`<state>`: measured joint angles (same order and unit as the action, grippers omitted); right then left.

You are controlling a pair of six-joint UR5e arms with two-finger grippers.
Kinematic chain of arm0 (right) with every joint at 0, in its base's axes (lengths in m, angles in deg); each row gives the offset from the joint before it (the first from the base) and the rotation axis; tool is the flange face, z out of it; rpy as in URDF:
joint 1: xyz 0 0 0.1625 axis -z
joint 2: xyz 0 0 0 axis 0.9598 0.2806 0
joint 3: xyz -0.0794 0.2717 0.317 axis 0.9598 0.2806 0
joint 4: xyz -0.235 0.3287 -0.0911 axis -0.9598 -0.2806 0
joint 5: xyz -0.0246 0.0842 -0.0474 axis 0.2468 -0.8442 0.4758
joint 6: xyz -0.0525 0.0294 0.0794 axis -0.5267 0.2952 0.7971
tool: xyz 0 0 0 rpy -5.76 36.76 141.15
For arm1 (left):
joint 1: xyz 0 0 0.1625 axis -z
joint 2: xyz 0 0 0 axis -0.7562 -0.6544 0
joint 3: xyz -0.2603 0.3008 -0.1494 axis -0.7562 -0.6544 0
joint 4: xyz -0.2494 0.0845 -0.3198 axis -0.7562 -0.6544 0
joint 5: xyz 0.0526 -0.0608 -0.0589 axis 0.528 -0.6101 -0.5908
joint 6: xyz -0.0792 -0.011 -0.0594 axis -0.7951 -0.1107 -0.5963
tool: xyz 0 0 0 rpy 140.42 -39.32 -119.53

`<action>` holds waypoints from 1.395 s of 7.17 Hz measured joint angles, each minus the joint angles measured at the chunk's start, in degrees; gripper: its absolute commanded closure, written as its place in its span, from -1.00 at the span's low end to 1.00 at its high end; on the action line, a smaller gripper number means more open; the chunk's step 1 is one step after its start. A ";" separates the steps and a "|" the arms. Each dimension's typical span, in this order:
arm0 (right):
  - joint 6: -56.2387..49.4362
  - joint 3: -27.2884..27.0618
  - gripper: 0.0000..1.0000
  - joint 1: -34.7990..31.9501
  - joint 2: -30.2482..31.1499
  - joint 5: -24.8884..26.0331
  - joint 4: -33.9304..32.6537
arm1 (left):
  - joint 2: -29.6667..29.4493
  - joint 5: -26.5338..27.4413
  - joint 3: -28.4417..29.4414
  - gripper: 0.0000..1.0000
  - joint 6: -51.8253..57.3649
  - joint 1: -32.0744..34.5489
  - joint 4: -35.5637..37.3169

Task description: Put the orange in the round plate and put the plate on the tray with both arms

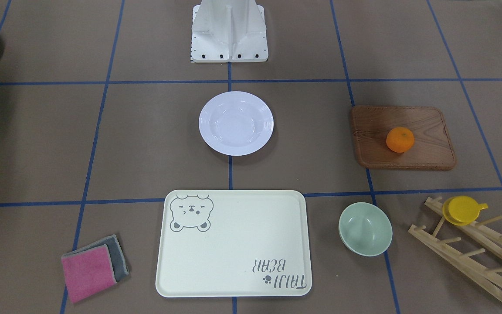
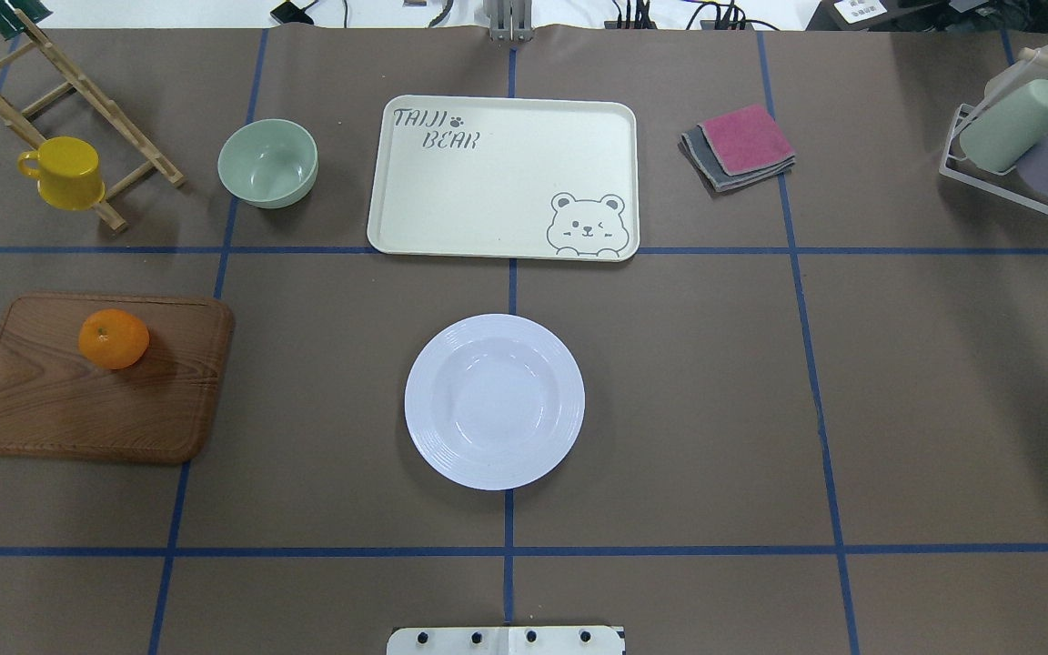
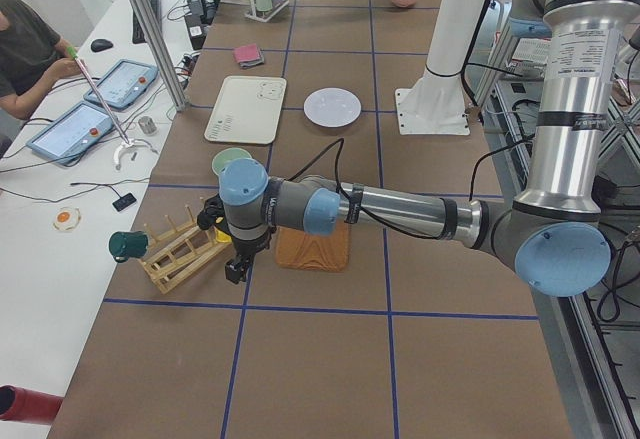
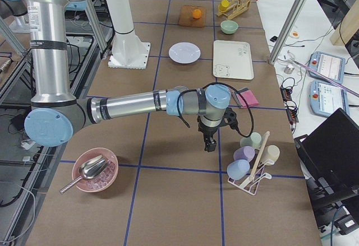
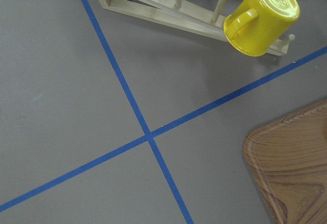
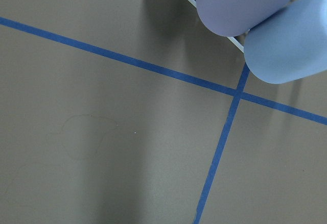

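Observation:
The orange [image 2: 113,338] rests on a brown wooden board [image 2: 96,400] at the table's left. The white round plate [image 2: 494,401] lies bare at the table's middle, in front of the cream bear tray [image 2: 504,177], which carries nothing. Only the side views show the arms. My left gripper [image 3: 237,270] hangs high over the table beside the wooden rack, short of the board. My right gripper [image 4: 209,144] points down near the cup rack, far from the plate. Both are open.
A pale-green bowl [image 2: 268,164] stands left of the tray, and folded pink and grey cloths [image 2: 740,146] lie to its right. A yellow cup [image 2: 64,172] hangs on the wooden rack [image 2: 60,109]. A rack of pastel cups [image 2: 1029,146] stands far right. A person [image 3: 25,54] sits beside the table.

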<state>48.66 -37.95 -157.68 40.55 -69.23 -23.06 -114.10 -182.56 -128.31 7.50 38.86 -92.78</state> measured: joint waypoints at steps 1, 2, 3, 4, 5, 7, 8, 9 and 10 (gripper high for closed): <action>-0.01 -0.01 -1.00 0.08 0.00 -0.04 0.00 | 0.00 0.00 0.09 -0.99 -0.02 -0.10 -0.69; -0.03 0.05 -1.00 0.23 -0.03 -0.26 0.63 | 0.00 0.00 0.10 -0.99 -0.16 -0.71 -1.91; -0.02 0.23 -1.00 0.67 -0.02 -0.72 2.41 | -0.01 0.06 -0.29 -0.99 -1.29 -3.23 -3.30; 0.02 0.39 -1.00 1.36 0.03 -1.02 4.22 | -0.09 1.14 -1.76 -0.99 -6.58 -8.05 -5.87; 0.04 0.45 -1.00 1.82 0.06 -1.09 5.07 | -0.16 2.94 -3.80 -0.98 -14.37 -13.15 -8.82; -0.08 0.62 -1.00 2.52 0.14 -1.15 5.49 | -0.30 8.60 -8.34 -0.98 -26.69 -22.58 -11.32; -0.21 0.65 -1.00 3.16 0.15 -1.41 5.54 | -0.35 11.04 -9.51 -0.98 -30.32 -26.69 -11.54; -0.31 0.65 -1.00 3.81 0.17 -2.03 5.59 | -0.38 12.00 -9.98 -0.98 -32.11 -29.91 -11.63; -0.41 0.69 -1.00 4.42 0.17 -2.48 5.61 | -0.30 12.25 -10.17 -0.98 -32.79 -32.05 -11.67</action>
<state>48.25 -37.26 -153.26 40.71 -71.71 -17.45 -114.40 -170.31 -138.49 -25.29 6.81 -104.45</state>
